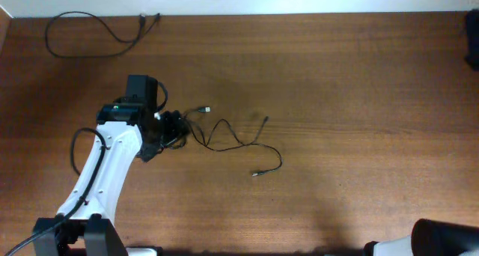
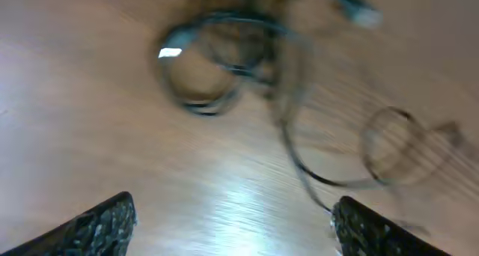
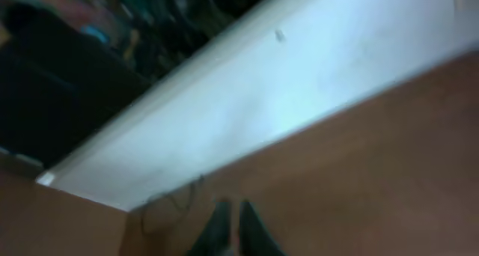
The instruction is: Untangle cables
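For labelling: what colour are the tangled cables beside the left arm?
The cables are black; the overhead view shows it best.

On the overhead view my left arm (image 1: 120, 140) covers the left side of the cables (image 1: 224, 136), so I cannot see how the knot under the wrist is wound. The plug ends are too small to tell apart. The right arm (image 1: 441, 239) is cut off at the lower right corner, and a dark object (image 1: 473, 39) at the right edge.

The left wrist view is blurred: the cables smear into doubled lines. The bottom edge crops the fingers (image 2: 97, 226) of the left claw (image 2: 233, 211).

The right wrist view is blurred too. The right claw (image 3: 233, 230) runs off the bottom edge, and I cannot tell whether its tips meet. The dark clutter (image 3: 67, 54) at upper left is unreadable.
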Motion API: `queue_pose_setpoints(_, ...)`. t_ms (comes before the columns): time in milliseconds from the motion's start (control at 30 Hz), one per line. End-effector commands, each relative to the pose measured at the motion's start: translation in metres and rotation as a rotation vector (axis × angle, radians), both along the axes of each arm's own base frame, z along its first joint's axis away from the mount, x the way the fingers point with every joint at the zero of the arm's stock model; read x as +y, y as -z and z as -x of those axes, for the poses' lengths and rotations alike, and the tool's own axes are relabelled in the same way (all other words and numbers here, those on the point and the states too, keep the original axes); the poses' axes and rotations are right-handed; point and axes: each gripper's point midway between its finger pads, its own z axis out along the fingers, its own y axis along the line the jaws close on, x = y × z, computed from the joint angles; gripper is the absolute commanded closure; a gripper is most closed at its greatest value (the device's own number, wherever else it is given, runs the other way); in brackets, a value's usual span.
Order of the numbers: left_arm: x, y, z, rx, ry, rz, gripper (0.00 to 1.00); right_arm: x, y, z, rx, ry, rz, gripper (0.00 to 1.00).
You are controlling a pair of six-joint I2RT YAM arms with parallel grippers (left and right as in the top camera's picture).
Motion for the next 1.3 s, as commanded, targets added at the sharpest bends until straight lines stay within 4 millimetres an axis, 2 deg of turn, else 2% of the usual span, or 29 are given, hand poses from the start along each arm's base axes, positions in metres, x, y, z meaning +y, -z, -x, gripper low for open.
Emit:
queue_pose_setpoints(0,-0.033,-0.006,-0.003,-0.049,0.16,0.171,0.14,0.008,0.025,-0.008,0.103,-0.071,-0.019,0.76)
queue_pose_setpoints(33,-0.034,-0.007,-0.004,-0.053,0.163,0.177,0.12,0.024,0.028,-0.011,0.089,-0.211,0.03,0.62)
queue_pose_setpoints(67,-0.037,-0.007,-0.004,-0.06,0.195,0.178,0.09,0.04,0.033,-0.014,0.088,-0.323,0.047,0.51)
queue_pose_setpoints(100,-0.041,-0.008,-0.003,-0.069,0.236,0.175,0.08,0.051,0.041,-0.017,0.113,-0.383,0.037,0.39)
queue_pose_setpoints(133,-0.05,-0.008,-0.001,-0.071,0.277,0.172,0.07,0.065,0.058,-0.022,0.18,-0.43,0.024,0.36)
queue_pose_setpoints(167,-0.056,-0.008,0.001,-0.069,0.295,0.174,0.08,0.069,0.067,-0.025,0.214,-0.443,0.021,0.35)
queue_pose_setpoints(267,-0.07,-0.003,0.004,-0.072,0.361,0.079,0.08,0.093,0.126,-0.038,0.425,-0.497,0.044,0.3)
queue_pose_setpoints(300,-0.072,-0.002,0.002,-0.074,0.343,0.051,0.09,0.098,0.142,-0.039,0.478,-0.508,0.053,0.29)
queue_pose_setpoints(333,-0.079,-0.003,0.0,-0.086,0.324,0.042,0.09,0.106,0.166,-0.041,0.561,-0.523,0.069,0.29)
queue_pose_setpoints(400,-0.093,-0.007,-0.007,-0.134,0.346,0.053,0.11,0.115,0.194,-0.042,0.65,-0.547,0.078,0.29)
queue_pose_setpoints(433,-0.094,-0.007,-0.014,-0.166,0.352,0.014,0.16,0.125,0.217,-0.041,0.714,-0.575,0.079,0.29)
queue_pose_setpoints(467,-0.089,-0.004,-0.019,-0.179,0.343,-0.033,0.16,0.131,0.231,-0.04,0.747,-0.591,0.082,0.3)
queue_pose_setpoints(533,-0.088,0.005,-0.027,-0.179,0.338,-0.054,0.27,0.138,0.25,-0.04,0.783,-0.618,0.091,0.34)
queue_pose_setpoints(567,-0.091,0.015,-0.032,-0.17,0.34,-0.054,0.32,0.141,0.256,-0.04,0.788,-0.63,0.097,0.39)
queue_pose_setpoints(667,-0.092,0.039,-0.036,-0.126,0.343,-0.059,0.4,0.149,0.258,-0.038,0.785,-0.658,0.112,0.39)
queue_pose_setpoints(733,-0.096,0.042,-0.042,-0.141,0.344,-0.048,0.49,0.153,0.26,-0.036,0.785,-0.666,0.139,0.38)
queue_pose_setpoints(800,-0.1,0.041,-0.042,-0.143,0.351,-0.022,0.48,0.16,0.262,-0.032,0.786,-0.68,0.18,0.38)
queue_pose_setpoints(900,-0.1,0.055,-0.037,-0.104,0.372,-0.032,0.46,0.176,0.261,-0.027,0.767,-0.721,0.201,0.38)
queue_pose_setpoints(933,-0.1,0.061,-0.035,-0.089,0.383,-0.037,0.53,0.179,0.261,-0.026,0.765,-0.73,0.205,0.38)
queue_pose_setpoints(1000,-0.099,0.065,-0.035,-0.077,0.382,-0.038,0.76,0.183,0.263,-0.023,0.765,-0.734,0.243,0.38)
queue_pose_setpoints(1067,-0.101,0.058,-0.037,-0.094,0.383,-0.029,1.0,0.184,0.267,-0.022,0.773,-0.728,0.264,0.38)
queue_pose_setpoints(1133,-0.103,0.039,-0.038,-0.112,0.384,-0.018,1.0,0.185,0.279,-0.019,0.809,-0.721,0.256,0.38)
queue_pose_setpoints(1233,-0.111,0.0,-0.039,-0.19,0.395,0.034,1.0,0.19,0.305,-0.019,0.879,-0.685,0.205,0.38)
queue_pose_setpoints(1267,-0.117,-0.019,-0.038,-0.238,0.401,0.077,1.0,0.196,0.315,-0.018,0.895,-0.696,0.162,0.38)
